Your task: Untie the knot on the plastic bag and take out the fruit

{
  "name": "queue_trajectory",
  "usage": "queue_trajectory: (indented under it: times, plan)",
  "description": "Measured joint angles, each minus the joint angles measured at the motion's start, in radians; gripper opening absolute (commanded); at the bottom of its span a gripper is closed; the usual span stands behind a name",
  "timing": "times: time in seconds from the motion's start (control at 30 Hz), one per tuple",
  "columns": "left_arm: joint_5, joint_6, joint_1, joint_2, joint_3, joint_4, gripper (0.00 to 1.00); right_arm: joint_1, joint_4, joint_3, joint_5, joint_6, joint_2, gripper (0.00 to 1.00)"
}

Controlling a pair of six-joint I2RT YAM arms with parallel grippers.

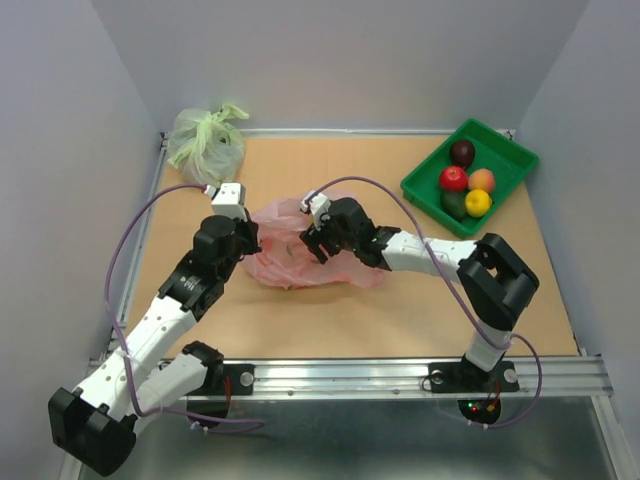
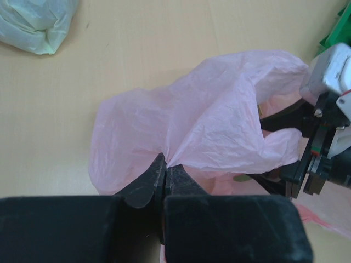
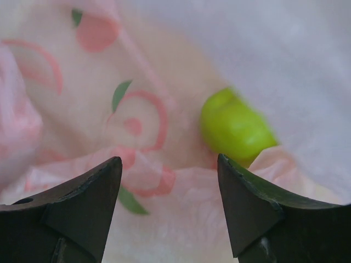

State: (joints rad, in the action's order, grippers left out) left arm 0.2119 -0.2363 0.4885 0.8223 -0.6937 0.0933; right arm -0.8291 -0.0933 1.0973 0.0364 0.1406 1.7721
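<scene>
The pink plastic bag (image 1: 285, 255) lies opened and flattened mid-table; no knot shows on it. My left gripper (image 2: 165, 166) is shut on a pinch of the bag's upper film (image 2: 208, 120) and holds it up. My right gripper (image 3: 170, 161) is open, reaching into the bag's mouth from the right (image 1: 318, 238). A green fruit (image 3: 235, 127) lies inside the bag just beyond my right fingertip (image 3: 227, 164). Several more fruits lie in the green tray: dark purple (image 1: 461, 152), red (image 1: 453, 178), orange-peach (image 1: 482, 180), yellow (image 1: 478, 202), dark green (image 1: 455, 204).
The green tray (image 1: 505, 150) sits at the far right. A pale green tied bag (image 1: 205, 140) sits at the far left corner, also in the left wrist view (image 2: 35, 22). The metal rail (image 1: 380, 375) runs along the near edge.
</scene>
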Motion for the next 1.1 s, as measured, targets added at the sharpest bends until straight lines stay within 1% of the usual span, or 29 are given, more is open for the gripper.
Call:
queue_trajectory:
  times: [0.3, 0.4, 0.67, 0.73, 0.97, 1.1]
  plan:
    - [-0.021, 0.005, 0.0, -0.007, 0.0, -0.008, 0.0, 0.003, -0.011, 0.101, -0.084, 0.061, 0.009, 0.75]
    - [-0.03, 0.007, 0.0, -0.007, 0.0, -0.009, 0.0, 0.003, -0.011, 0.143, -0.123, 0.078, 0.047, 0.76]
    - [-0.055, 0.012, 0.0, -0.019, 0.011, -0.027, 0.0, 0.003, -0.019, 0.231, -0.244, 0.142, 0.22, 0.89]
    - [-0.063, 0.013, 0.0, -0.02, 0.014, -0.027, 0.0, 0.003, -0.021, 0.252, -0.266, 0.154, 0.255, 0.9]
    - [-0.107, 0.019, 0.0, -0.021, 0.014, -0.04, 0.0, 0.011, -0.062, 0.28, -0.279, 0.167, 0.315, 0.89]
    - [-0.137, 0.021, 0.0, -0.021, 0.014, -0.044, 0.0, 0.015, -0.123, 0.28, -0.28, 0.159, 0.329, 0.8]
